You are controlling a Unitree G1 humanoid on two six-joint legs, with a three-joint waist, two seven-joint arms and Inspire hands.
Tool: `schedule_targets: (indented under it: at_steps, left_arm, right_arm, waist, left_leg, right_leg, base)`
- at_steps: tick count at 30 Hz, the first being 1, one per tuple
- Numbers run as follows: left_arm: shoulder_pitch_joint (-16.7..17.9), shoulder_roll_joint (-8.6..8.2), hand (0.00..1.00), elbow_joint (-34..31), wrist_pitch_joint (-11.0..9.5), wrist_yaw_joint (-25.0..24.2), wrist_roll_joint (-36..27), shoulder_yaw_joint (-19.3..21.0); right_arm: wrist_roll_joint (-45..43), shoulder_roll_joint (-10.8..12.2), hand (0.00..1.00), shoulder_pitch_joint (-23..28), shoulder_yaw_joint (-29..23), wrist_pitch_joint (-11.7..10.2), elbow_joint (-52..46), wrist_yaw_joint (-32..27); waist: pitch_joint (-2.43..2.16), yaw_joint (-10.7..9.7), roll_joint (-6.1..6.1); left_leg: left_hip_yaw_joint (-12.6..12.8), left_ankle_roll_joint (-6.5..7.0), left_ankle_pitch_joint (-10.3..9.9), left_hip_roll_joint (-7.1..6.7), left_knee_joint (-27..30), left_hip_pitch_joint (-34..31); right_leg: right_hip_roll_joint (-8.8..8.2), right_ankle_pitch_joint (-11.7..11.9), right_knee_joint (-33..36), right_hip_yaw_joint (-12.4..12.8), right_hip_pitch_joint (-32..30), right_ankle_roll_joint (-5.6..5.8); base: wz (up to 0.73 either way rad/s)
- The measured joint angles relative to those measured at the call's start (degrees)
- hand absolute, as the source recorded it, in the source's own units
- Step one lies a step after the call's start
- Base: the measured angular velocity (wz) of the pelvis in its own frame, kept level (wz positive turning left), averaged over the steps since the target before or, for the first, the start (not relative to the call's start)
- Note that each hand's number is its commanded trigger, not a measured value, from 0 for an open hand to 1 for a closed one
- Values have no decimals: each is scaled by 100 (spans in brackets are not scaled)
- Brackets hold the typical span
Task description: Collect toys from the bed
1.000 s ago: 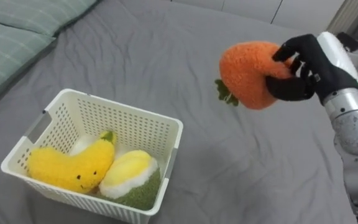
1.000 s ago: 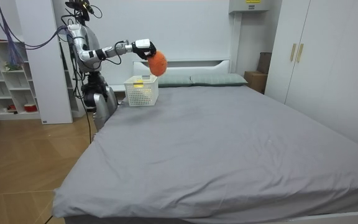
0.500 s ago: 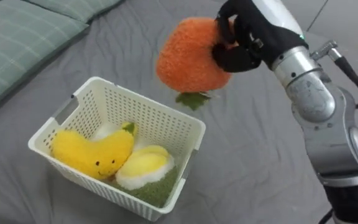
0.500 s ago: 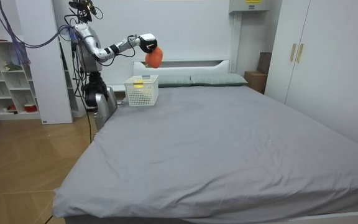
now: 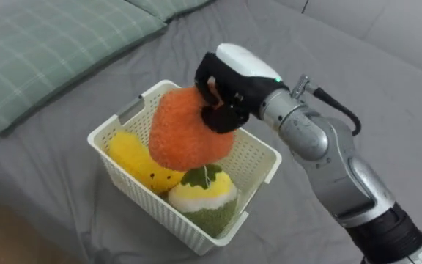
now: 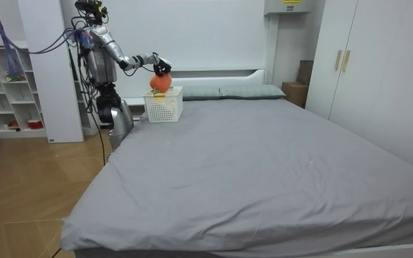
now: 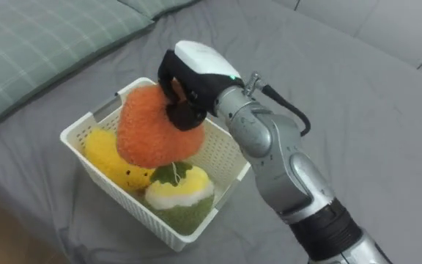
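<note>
Grey bed (image 5: 372,81), with a white basket (image 5: 196,229) at centre frame and an orange plush toy (image 5: 185,136) hanging over it.
The right hand (image 5: 233,77), reaching in from the lower right, has its dark fingers curled into the toy's top and holds it above the basket's middle. In the basket below lie a yellow plush (image 5: 132,155) and a green-and-white plush (image 5: 207,199). A checked pillow (image 5: 50,51) lies in the upper left.

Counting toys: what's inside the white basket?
A yellow banana plush and a yellow-green plush lie in the basket. The orange plush, gripped by the right hand above it, hides the rest.
</note>
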Motion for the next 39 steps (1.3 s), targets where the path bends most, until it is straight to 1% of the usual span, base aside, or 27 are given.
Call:
schedule_targets:
  at_steps: [1,2,4,7,13,16,23,26,29,30,32,33,34,35,36,37,38,39]
  left_arm:
    - [-30,4,0,-3,4,2,72,-2]
    - [-55,17,0,-9,11,2,196,-2]
    - [-62,49,0,-18,27,3,269,0]
    - [-69,113,0,-92,111,81,263,-3]
    - [-227,113,0,-98,117,190,263,-64]
    - [-316,111,0,-97,117,190,283,-63]
    - [-396,110,0,-18,101,245,267,-64]
    - [-394,103,0,23,93,256,265,-64]
    - [-396,94,0,20,73,255,265,-62]
    - [-395,91,0,12,72,255,258,-58]
    - [-388,56,0,-10,72,253,255,-50]
    - [-387,35,0,-31,72,252,244,-79]
    - [-383,28,0,-60,63,252,228,-110]
    - [-382,25,0,-74,61,255,228,-110]
    - [-373,26,0,-126,57,260,220,-109]
    - [-362,27,0,-142,37,282,155,-110]
    - [-356,18,0,-144,34,300,147,-101]
    - [-341,-9,0,-146,30,321,138,-67]
  right_arm:
    - [-43,3,42,0,0,4,175,-2]
    - [-94,10,0,0,0,3,339,-2]
    - [-218,22,0,3,0,6,547,0]
    - [-244,15,0,4,-1,8,871,-38]
    - [-245,14,0,14,-1,1,1534,-263]
    - [-247,8,0,16,-1,7,1766,-296]
    - [-227,-26,0,19,-14,-26,1769,-320]
    - [-215,-84,0,35,-26,-132,1768,-314]
    - [-202,-145,0,40,-39,-181,1768,-334]
    - [-194,-159,0,63,-56,-189,1764,-353]
    - [-57,-155,0,187,-219,-247,1694,-358]
    - [183,-152,0,231,-319,-270,1696,-384]
    - [372,-152,0,253,-397,-273,1699,-416]
    - [425,-152,0,278,-457,-292,1699,-432]
    - [520,-152,0,351,-618,-328,1699,-480]
    - [702,-151,0,455,-845,-362,1699,-529]
    - [804,-151,0,506,-979,-380,1699,-533]
    - [1111,-159,0,577,-1223,-380,1694,-572]
  waist:
    - [1,61,-13]
    - [0,77,-30]
    - [12,77,-27]
    - [3,76,-39]
    - [-7,66,-60]
    - [-3,56,-66]
    - [1,-51,-97]
    - [2,-101,-96]
    - [16,-143,-73]
    - [32,-153,-51]
    - [31,-150,-35]
    - [27,-187,-9]
    - [29,-273,10]
    - [27,-305,19]
    - [24,-397,29]
    - [21,-437,54]
    - [14,-447,72]
    - [2,-499,114]
  left_leg:
    - [-3,-3,16,-4,0,-42]
    - [-26,-5,38,-12,0,-88]
    - [-41,-2,48,-21,2,-108]
    - [-37,-2,49,-21,0,-151]
    - [-30,2,71,-22,-15,-159]
    - [-20,2,71,-22,-16,-158]
    - [0,2,70,-19,-25,-154]
    - [10,2,70,-19,-12,-153]
    - [27,2,70,-17,-4,-142]
    - [52,2,70,-11,-5,-119]
    - [145,8,63,4,-24,-69]
    - [171,12,61,5,-26,-62]
    - [178,13,62,5,-26,-52]
    - [190,14,63,5,-26,-44]
    - [196,14,63,6,-30,-22]
    - [266,17,62,21,-63,40]
    - [315,26,52,32,-64,59]
    - [377,29,48,43,-81,89]
  right_leg:
    - [0,0,4,13,-48,0]
    - [-5,0,7,-7,-79,0]
    - [-10,0,7,-45,-92,0]
    - [-11,0,10,-41,-133,0]
    - [-13,-1,0,-35,-148,1]
    - [-13,-1,-3,-32,-148,2]
    - [-9,-1,-2,16,-165,2]
    - [-10,0,-1,28,-169,2]
    - [-9,0,-1,55,-167,2]
    - [-8,0,0,79,-165,2]
    - [-6,0,2,164,-151,2]
    - [-7,1,2,187,-150,4]
    - [-7,6,2,205,-146,10]
    - [-7,6,3,219,-145,11]
    - [-5,6,6,246,-131,11]
    - [0,7,10,385,-119,12]
    - [3,8,11,441,-116,14]
    - [10,9,16,497,-118,15]
  base:
    - [15]
    - [9]
    - [7]
    - [0]
    - [0]
    - [0]
    - [-1]
    - [0]
    - [-2]
    - [-13]
    - [-18]
    - [-10]
    - [-8]
    - [-4]
    - [-11]
    - [-18]
    - [-29]
    - [-32]
